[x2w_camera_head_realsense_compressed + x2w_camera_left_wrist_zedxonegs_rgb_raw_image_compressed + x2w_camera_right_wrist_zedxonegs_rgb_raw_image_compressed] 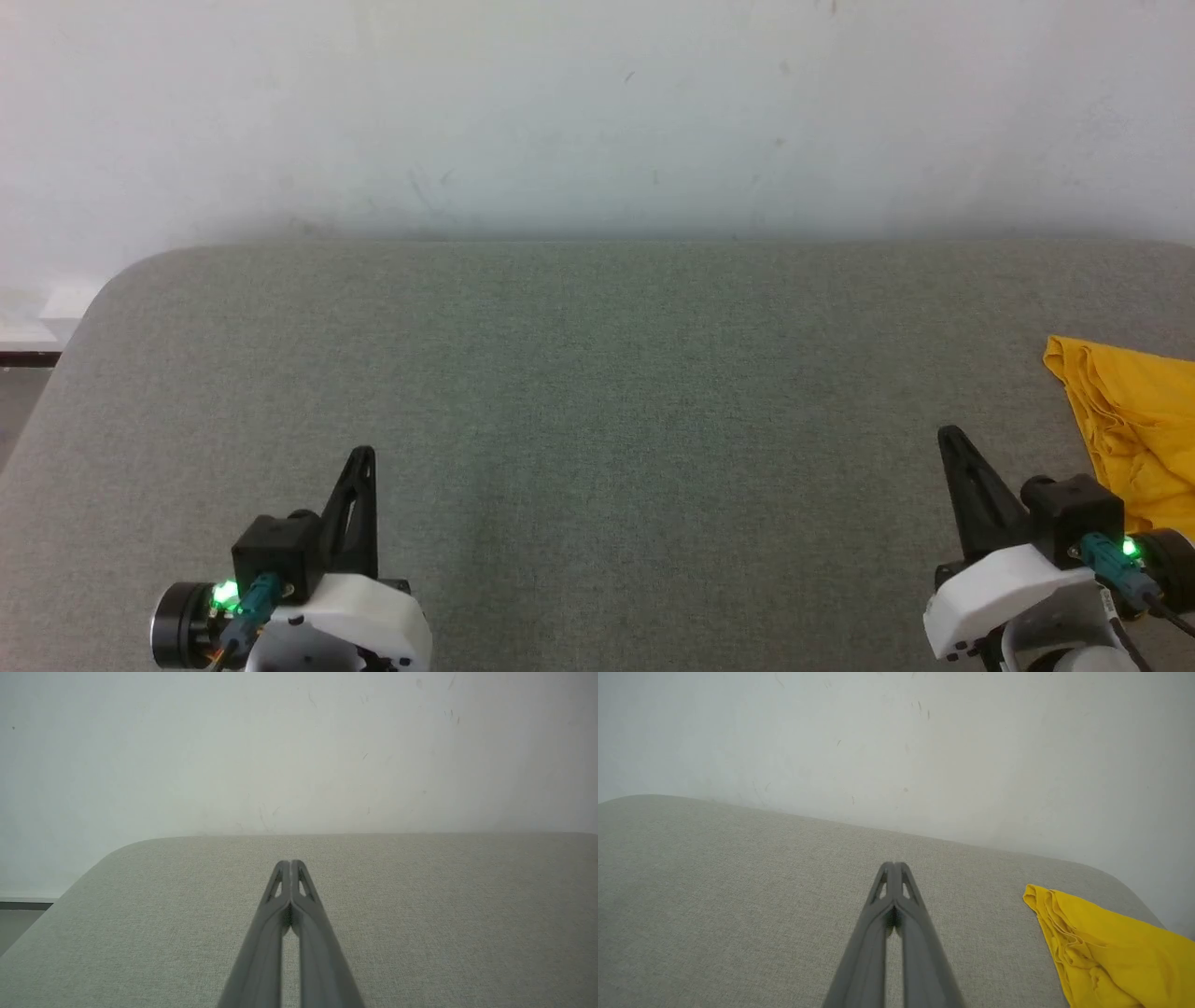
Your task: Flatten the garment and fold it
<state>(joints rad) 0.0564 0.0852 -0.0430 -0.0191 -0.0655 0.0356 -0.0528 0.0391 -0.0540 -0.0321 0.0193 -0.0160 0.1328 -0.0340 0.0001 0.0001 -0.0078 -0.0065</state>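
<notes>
The garment (1134, 420) is a yellow cloth lying bunched at the table's right edge, partly cut off by the frame; in the right wrist view the garment (1111, 952) lies to the lower right with folds along its near edge. My right gripper (950, 437) is shut and empty, just left of the cloth and apart from it; the right gripper (893, 864) shows tips pressed together. My left gripper (364, 455) sits at the lower left, far from the cloth; the left gripper (290, 862) is shut with nothing in it.
The grey fabric-covered table (597, 373) has a rounded far left corner and stands against a pale wall (597, 112). A strip of floor and dark skirting (28, 355) shows at the far left.
</notes>
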